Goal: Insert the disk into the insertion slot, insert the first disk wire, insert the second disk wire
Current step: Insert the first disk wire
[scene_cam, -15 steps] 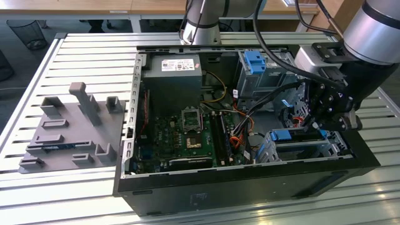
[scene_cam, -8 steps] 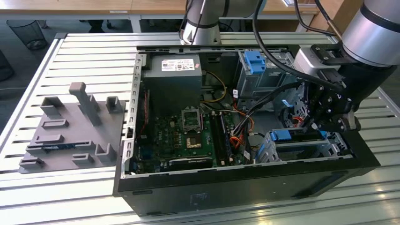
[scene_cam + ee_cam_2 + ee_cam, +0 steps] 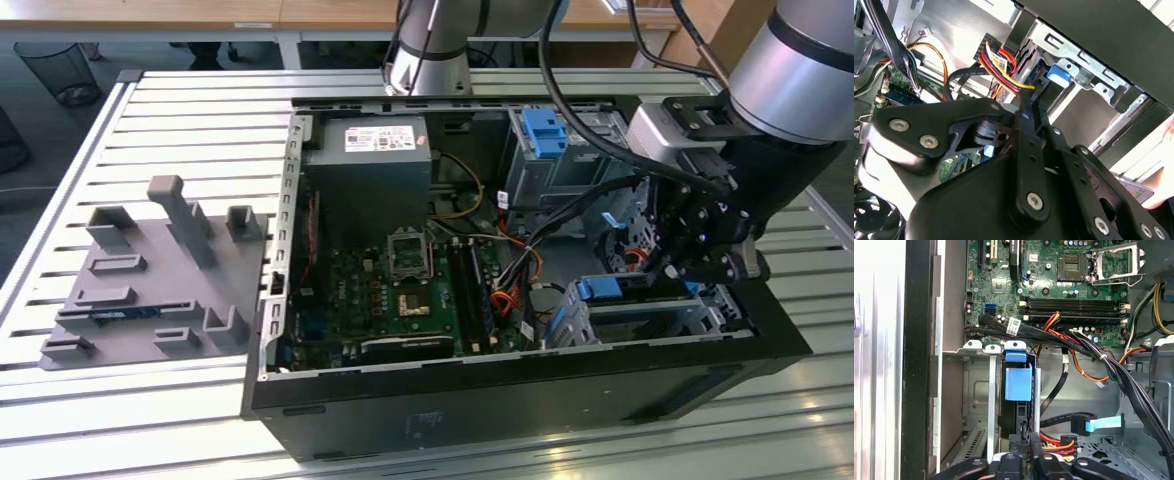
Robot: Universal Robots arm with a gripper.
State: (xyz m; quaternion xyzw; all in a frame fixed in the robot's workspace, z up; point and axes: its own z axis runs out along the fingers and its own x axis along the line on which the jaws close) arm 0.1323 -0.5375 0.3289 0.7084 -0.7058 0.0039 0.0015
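The disk (image 3: 1018, 382), in its blue caddy, sits edge-on inside the insertion slot (image 3: 976, 390), the silver cage at the case's front corner (image 3: 667, 318). In the exterior view the caddy's blue end (image 3: 603, 289) shows at the cage mouth. My gripper (image 3: 1025, 462) is right at the disk's rear end, with its fingers drawn together on the black plug of a disk wire with red, yellow and orange leads (image 3: 1056, 444). The same leads (image 3: 999, 62) run just past the gripper (image 3: 1021, 102) in the second wrist view. In the exterior view the gripper (image 3: 694, 262) hangs over the cage.
A loose black cable with a light blue tab (image 3: 1101, 423) lies beside the cage. Black cable bundles (image 3: 1094, 352) cross above it. The taller grey bay with a blue latch (image 3: 547, 130), the power supply (image 3: 367, 170) and the motherboard (image 3: 400, 290) fill the case. A grey fixture (image 3: 154, 270) stands on the slatted table.
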